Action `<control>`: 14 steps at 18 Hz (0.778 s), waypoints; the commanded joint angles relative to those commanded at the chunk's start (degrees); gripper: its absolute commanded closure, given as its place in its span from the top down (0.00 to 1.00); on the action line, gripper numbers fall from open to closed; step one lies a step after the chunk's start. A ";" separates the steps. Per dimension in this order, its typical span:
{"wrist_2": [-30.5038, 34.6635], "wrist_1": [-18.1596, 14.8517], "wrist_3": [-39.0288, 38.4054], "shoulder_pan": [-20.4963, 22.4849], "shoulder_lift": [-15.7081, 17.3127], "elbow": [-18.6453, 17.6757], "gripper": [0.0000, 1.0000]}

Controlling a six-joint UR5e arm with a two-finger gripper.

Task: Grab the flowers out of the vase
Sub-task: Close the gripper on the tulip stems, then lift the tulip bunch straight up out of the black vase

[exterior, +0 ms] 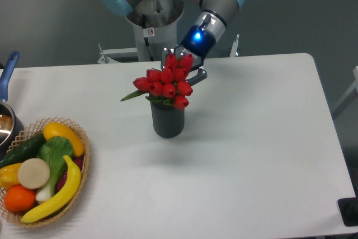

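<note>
The flowers, a tight bunch of red tulip buds with a green leaf sticking out to the left, stand in the dark grey ribbed vase on the white table. My gripper comes in from behind and above. Its fingers show on either side of the topmost buds, one finger at the left and one at the right. The buds hide the fingertips, so I cannot make out whether they press on the bunch. The stems are hidden inside the vase.
A woven basket of fruit and vegetables sits at the front left. A pot with a blue handle is at the left edge. The robot base stands behind the table's far edge.
</note>
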 joint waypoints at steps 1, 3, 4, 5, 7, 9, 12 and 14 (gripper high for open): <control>-0.27 0.00 -1.14 0.00 0.62 0.17 0.17; -0.62 0.00 -2.99 0.09 1.85 0.53 0.17; -0.62 0.00 -3.78 0.09 2.55 0.79 0.17; -0.62 0.00 -4.66 0.17 3.16 0.97 0.17; -0.88 0.00 -6.94 0.09 4.05 2.02 0.17; -0.97 0.00 -9.67 0.09 4.75 3.51 0.18; -0.89 0.00 -13.27 0.09 6.24 5.62 0.18; -0.80 0.00 -15.73 0.09 6.95 7.02 0.18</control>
